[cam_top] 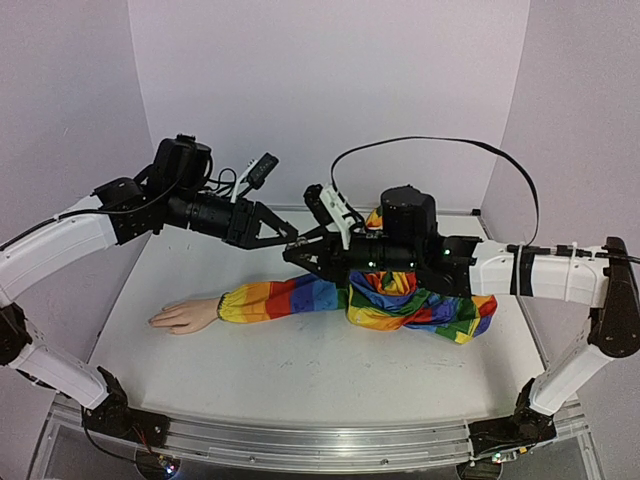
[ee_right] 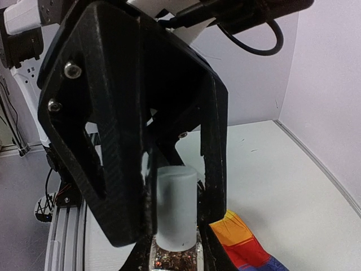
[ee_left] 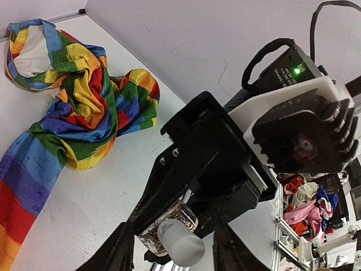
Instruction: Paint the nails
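The right gripper [cam_top: 298, 256] is clamping a small glitter bottle [ee_right: 172, 257] above the bench [cam_top: 300, 370]. The left gripper [cam_top: 284, 236] is straddling the bottle's white cap [ee_right: 176, 209]; I cannot tell whether it is pinching. The nails [cam_top: 156, 320] are lying at 8 o'clock from both grippers, on the mannequin hand [cam_top: 188, 316] ending the rainbow sleeve [cam_top: 290, 298].

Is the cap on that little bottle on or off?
On. The white cap sits atop the glitter-filled bottle; both wrist views show them joined.

Rainbow-striped sleeve [cam_top: 290, 298], pale mannequin hand [cam_top: 185, 317]
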`<state>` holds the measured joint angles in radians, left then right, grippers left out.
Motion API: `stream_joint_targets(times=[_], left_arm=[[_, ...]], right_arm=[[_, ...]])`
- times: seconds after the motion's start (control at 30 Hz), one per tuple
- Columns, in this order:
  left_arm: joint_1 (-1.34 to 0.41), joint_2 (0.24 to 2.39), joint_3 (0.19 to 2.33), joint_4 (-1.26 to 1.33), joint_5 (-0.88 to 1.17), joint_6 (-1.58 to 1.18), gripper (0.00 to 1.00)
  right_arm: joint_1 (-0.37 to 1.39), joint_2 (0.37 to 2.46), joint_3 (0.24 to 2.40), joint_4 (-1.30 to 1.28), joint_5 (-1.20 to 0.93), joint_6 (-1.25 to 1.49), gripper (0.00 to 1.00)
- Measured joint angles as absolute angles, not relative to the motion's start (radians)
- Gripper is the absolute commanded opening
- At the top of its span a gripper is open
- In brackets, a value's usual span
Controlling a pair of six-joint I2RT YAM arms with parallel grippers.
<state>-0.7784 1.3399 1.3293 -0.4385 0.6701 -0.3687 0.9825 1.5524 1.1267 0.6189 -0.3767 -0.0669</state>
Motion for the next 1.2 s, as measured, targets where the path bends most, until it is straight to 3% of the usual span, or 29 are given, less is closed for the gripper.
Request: stream_joint_targets(times=[0.33,0.37,0.43,0.5,0.57,0.67,0.97,1.2], left_arm=[[-0.803,1.368,1.373,-0.505,0.596,-0.340,0.06],[-0.807,1.369,1.377,-0.513,0.581,-0.330,0.03],[-0.818,1.374,1.386,-0.530,0.542,-0.324,0.00],[-0.830,1.375,1.388,-0.542,0.490,-0.315,0.00],[-0.840,1.374,1.388,-0.574,0.405,-0.311,0.00],[-0.841,1.365,1.380,-0.622,0.268,-0.311,0.00],[-0.624,1.224,1.148,-0.699,-0.005,-0.369,0.00],[-0.247,1.119,0.979,-0.771,-0.165,-0.448,0.00]], right_arm=[[0.992,1.558,1.131,0.575,-0.340,-0.079,0.02],[0.993,1.558,1.131,0.571,-0.332,-0.075,0.11],[0.994,1.560,1.131,0.561,-0.315,-0.075,0.43],[0.994,1.564,1.131,0.559,-0.282,-0.073,0.66],[0.997,1.568,1.131,0.560,-0.244,-0.079,0.80],[0.989,1.571,1.127,0.557,-0.197,-0.077,0.91],[0.918,1.567,1.017,0.531,-0.081,-0.035,0.94],[0.902,1.525,0.990,0.519,-0.046,-0.023,0.94]])
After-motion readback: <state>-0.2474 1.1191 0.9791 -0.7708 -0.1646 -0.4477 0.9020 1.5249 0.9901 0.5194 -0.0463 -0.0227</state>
